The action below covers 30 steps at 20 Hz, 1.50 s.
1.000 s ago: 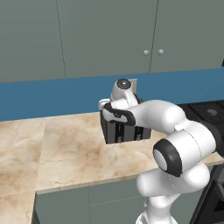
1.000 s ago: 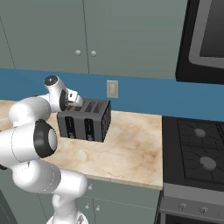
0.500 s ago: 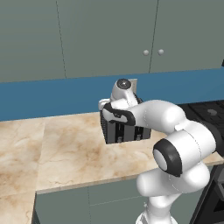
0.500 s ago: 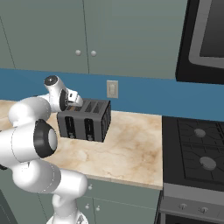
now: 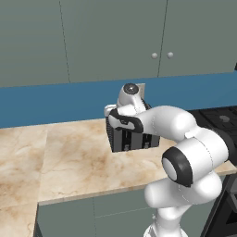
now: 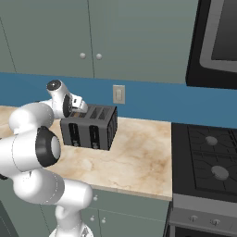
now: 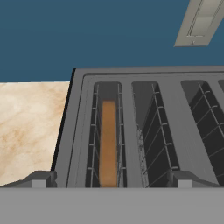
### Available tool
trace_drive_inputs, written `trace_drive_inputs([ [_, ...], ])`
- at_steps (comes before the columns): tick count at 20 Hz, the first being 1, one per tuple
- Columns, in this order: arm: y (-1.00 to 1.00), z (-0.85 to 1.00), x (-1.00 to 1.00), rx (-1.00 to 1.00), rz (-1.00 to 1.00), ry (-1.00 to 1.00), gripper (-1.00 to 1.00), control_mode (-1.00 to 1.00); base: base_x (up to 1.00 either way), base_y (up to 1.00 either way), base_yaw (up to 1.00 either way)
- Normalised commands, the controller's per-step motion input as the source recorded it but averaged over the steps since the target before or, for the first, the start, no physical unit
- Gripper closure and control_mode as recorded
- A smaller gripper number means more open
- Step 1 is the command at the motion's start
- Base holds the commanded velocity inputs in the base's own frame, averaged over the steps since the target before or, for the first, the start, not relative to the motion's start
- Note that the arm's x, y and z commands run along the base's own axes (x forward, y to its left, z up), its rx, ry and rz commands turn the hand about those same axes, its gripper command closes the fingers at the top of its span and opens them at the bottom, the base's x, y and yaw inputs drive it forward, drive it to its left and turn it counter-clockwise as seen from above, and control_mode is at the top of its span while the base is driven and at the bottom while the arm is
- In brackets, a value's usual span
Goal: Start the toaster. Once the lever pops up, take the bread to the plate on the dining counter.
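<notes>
Hand view puts the spread pincer [image 7: 112,183] over the bread [image 7: 108,142] in the toaster [image 7: 148,131]; it should descend straight, centred on that slot.

The arm [image 5: 185,139] was built of rounded, glossy white segments, thick and tubular, joined by dark grey to black rings at the joints. A large black disc-shaped cap was seen on the side of the elbow joint [image 6: 46,147], and a narrower black band was wrapped around the forearm near the wrist. A small round dark cap, rimmed in white, was set on the wrist end [image 5: 130,88]. Two small dark grey finger tips [image 7: 38,178] were seen in the hand view.
</notes>
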Motion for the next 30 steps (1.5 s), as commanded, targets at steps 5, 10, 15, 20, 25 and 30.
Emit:
trace_drive_inputs([
  [5, 0.0, 0.0, 0.0, 0.0, 0.0, 0.0, -1.0, -1.0, 0.0, 0.0, 0.0],
  [10, 0.0, 0.0, 0.0, 0.0, 0.0, 0.0, -1.0, -1.0, 0.0, 0.0, 0.0],
  [15, 0.0, 0.0, 0.0, 0.0, 0.0, 0.0, -1.0, -1.0, 0.0, 0.0, 0.0],
  [20, 0.0, 0.0, 0.0, 0.0, 0.0, 0.0, -1.0, -1.0, 0.0, 0.0, 0.0],
  [25, 0.0, 0.0, 0.0, 0.0, 0.0, 0.0, -1.0, -1.0, 0.0, 0.0, 0.0],
  [30, 0.0, 0.0, 0.0, 0.0, 0.0, 0.0, -1.0, -1.0, 0.0, 0.0, 0.0],
])
